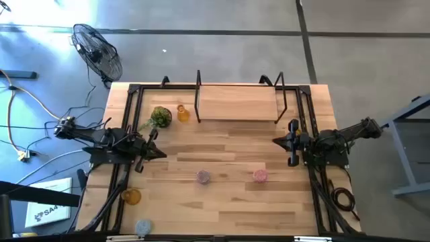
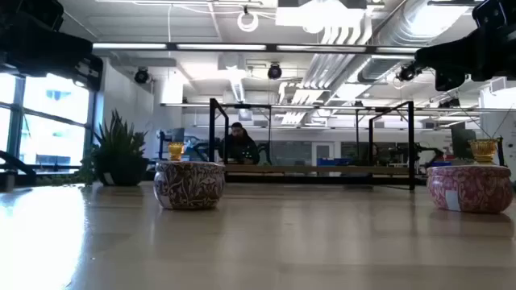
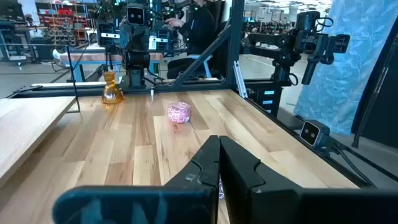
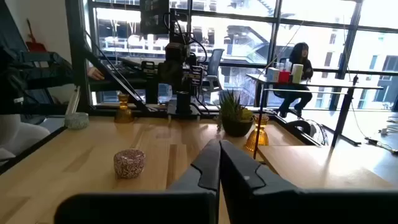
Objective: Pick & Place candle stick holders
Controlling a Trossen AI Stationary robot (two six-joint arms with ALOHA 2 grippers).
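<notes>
Two short round holders stand on their bases mid-table: a lilac one [image 1: 203, 177] and a pink one [image 1: 261, 175]. One amber holder [image 1: 182, 112] stands beside a green plant [image 1: 160, 116] at the far left. Another amber holder [image 1: 132, 196] and a pale blue one [image 1: 143, 227] stand at the near left. A third amber holder [image 3: 112, 90] stands by the right arm's base. My left gripper [image 3: 219, 146] waits shut above the table's left side. My right gripper [image 4: 219, 149] waits shut above the right side. Both hold nothing.
A raised wooden shelf [image 1: 238, 101] on a black metal frame stands at the table's far edge. Black rails run along the left and right edges. A person [image 4: 297, 74] sits at a desk beyond the table. Bare wood lies between the two arms.
</notes>
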